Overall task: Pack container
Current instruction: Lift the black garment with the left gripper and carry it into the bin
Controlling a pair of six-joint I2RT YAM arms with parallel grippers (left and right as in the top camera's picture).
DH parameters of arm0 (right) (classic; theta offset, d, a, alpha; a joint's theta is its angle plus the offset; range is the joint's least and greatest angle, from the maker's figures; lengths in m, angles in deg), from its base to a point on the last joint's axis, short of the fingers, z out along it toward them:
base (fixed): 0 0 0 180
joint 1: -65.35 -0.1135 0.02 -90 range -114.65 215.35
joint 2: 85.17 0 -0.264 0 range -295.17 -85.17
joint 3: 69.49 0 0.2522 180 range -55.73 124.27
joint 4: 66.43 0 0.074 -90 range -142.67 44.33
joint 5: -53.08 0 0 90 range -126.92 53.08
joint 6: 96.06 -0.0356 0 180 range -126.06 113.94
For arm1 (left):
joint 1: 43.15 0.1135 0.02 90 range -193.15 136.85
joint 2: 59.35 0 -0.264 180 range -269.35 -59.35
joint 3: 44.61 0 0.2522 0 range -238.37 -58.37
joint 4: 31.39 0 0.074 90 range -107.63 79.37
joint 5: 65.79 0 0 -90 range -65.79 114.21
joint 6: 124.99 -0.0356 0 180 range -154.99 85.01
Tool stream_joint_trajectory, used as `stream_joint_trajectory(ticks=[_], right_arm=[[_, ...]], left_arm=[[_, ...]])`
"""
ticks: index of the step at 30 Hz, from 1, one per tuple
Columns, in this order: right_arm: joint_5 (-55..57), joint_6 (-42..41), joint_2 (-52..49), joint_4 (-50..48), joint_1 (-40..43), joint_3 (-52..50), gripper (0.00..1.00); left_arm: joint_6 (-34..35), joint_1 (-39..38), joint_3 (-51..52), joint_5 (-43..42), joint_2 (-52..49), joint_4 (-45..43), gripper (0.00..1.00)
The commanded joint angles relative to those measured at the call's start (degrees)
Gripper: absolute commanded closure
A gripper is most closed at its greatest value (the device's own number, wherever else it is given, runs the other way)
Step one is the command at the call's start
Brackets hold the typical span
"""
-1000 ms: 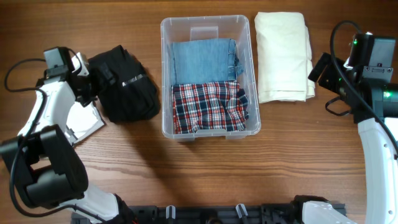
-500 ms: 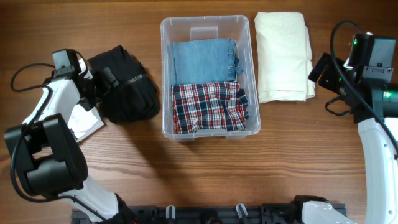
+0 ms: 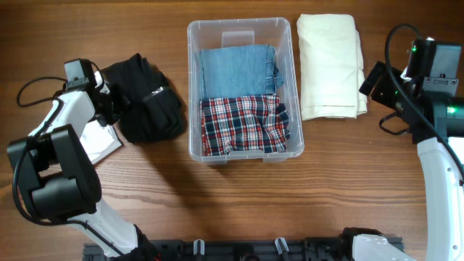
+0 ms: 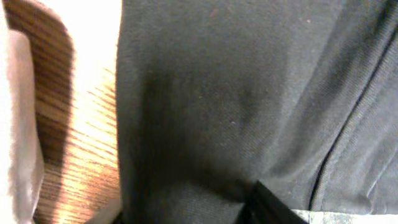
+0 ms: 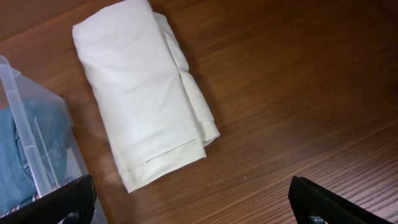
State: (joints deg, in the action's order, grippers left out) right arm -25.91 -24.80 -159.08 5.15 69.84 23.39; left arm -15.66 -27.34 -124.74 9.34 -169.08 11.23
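Container (image 3: 193, 87) with denim (image 3: 238, 69) and plaid (image 3: 243, 123); right jaws wide, left jaws against black garment (image 3: 148, 109), grip unclear.

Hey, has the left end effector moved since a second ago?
Yes. The left end effector has moved down, closer to the table, and now sits at the left edge of the black clothing.

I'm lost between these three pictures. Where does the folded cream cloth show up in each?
Overhead: cream cloth at top right, lying on the table beside the container, on its right.
Left wrist: not in it; only the black garment, some table and a white item at the left edge.
Right wrist: cream cloth upper left of centre.
Shared landmark: the container's clear wall, at the right wrist picture's left edge.
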Motion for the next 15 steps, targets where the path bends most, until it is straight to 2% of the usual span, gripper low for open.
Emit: stream_joint_trajectory(ticks=[1,3,10,15], right_arm=[[0.57,0.70,0.24,-0.13,0.09,0.37,0.00],[0.57,0.70,0.24,-0.13,0.09,0.37,0.00],[0.57,0.72,0.24,-0.13,0.09,0.37,0.00],[0.57,0.72,0.24,-0.13,0.09,0.37,0.00]], left_arm=[[-0.20,-0.26,0.52,-0.22,-1.14,0.28,0.81],[-0.20,-0.26,0.42,-1.16,0.09,0.24,0.96],[-0.17,-0.28,-1.40,-1.22,6.88,0.28,0.96],[0.74,-0.33,-2.69,-3.52,15.21,0.09,0.96]])
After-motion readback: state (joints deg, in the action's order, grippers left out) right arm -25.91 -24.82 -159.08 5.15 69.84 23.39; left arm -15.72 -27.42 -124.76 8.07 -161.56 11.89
